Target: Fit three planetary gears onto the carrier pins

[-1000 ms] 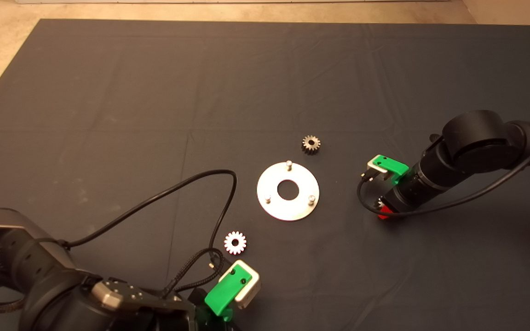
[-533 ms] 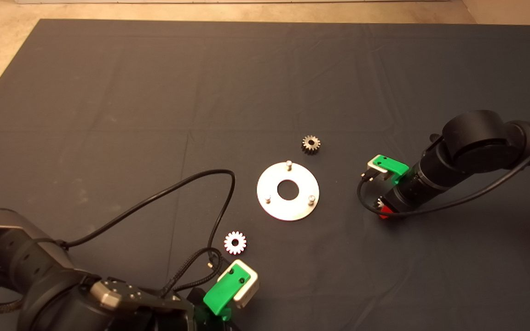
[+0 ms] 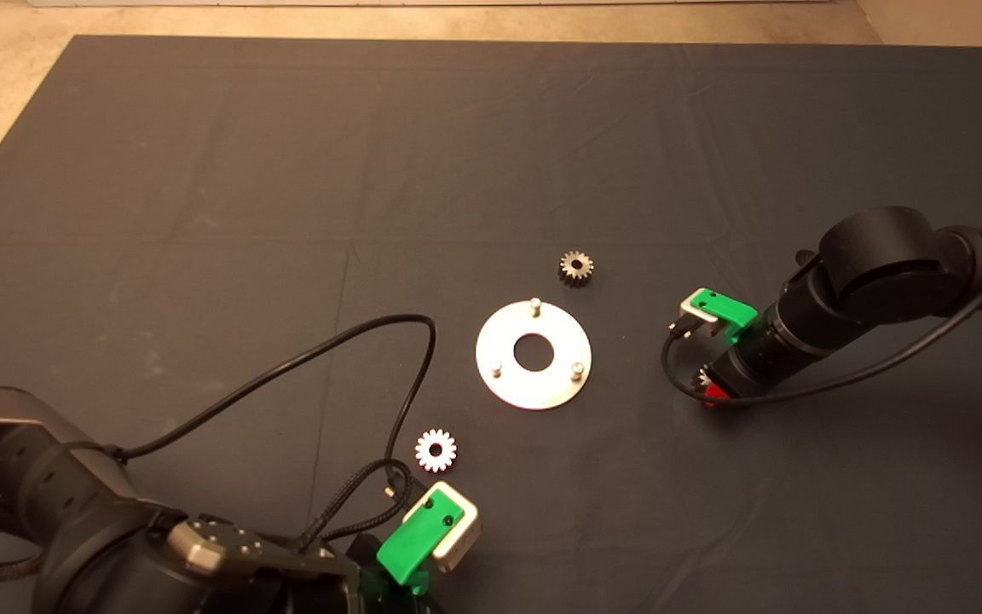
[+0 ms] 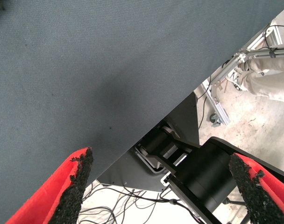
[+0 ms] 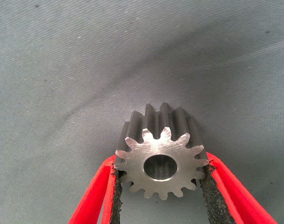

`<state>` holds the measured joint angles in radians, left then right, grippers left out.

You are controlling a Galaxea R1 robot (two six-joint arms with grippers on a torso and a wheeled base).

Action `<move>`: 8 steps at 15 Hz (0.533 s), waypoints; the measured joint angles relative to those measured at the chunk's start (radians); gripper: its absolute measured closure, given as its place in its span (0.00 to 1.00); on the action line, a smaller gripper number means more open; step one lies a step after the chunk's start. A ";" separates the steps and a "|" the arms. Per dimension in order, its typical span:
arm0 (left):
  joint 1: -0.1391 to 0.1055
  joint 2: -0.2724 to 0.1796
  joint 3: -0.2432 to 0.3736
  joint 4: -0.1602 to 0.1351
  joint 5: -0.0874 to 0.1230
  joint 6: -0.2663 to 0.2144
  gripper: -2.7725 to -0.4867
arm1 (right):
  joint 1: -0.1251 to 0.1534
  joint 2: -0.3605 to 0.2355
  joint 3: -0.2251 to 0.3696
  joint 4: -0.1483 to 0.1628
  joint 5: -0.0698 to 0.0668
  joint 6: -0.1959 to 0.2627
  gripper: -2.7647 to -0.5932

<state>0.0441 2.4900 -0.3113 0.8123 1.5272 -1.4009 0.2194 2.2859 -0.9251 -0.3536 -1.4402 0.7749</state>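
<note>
My right end effector (image 5: 160, 179) has just clamped across the teeth of a small grey steel spur gear (image 5: 161, 151), heavy, rigid, slippery, best pinched on opposite flanks; my left end effector (image 4: 160, 186) waits spread apart at the tabletop's near edge.

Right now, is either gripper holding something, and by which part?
The right gripper holds a planetary gear by its toothed rim, on opposite sides. The left gripper is open and empty.

- 3 planetary gears: 1 dark gear (image 3: 576, 268) on the desk (image 3: 201, 170) beyond the disc, 1 bright silver gear (image 3: 436, 449) on the desk nearer the left arm, and 1 gear (image 5: 161, 151) between the pads of the right claw (image 5: 161, 186).
- 1 round metal disc (image 3: 534, 388) with 1 large centre hole.
- 3 carrier pins (image 3: 534, 303) standing on that disc.
- 2 claws: the right one, and the left claw (image 4: 160, 186), each with 2 red fingers.
</note>
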 joint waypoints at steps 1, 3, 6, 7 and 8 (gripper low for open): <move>0.000 0.000 0.000 0.000 0.000 0.000 0.31 | -0.001 0.000 0.004 0.000 0.000 0.000 0.82; 0.000 0.000 0.000 0.000 0.000 0.000 0.31 | -0.007 0.000 0.021 0.000 0.001 0.000 0.82; 0.000 0.000 0.000 0.000 0.000 0.000 0.31 | -0.014 0.000 0.051 0.000 0.001 0.000 0.84; 0.000 0.000 0.000 0.000 0.000 0.000 0.31 | -0.016 0.000 0.063 0.000 0.002 0.000 0.85; 0.000 -0.001 0.000 0.000 0.000 0.000 0.31 | -0.016 0.000 0.075 0.000 0.001 0.000 0.85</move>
<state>0.0440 2.4885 -0.3113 0.8123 1.5271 -1.4009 0.2030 2.2855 -0.8500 -0.3536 -1.4389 0.7749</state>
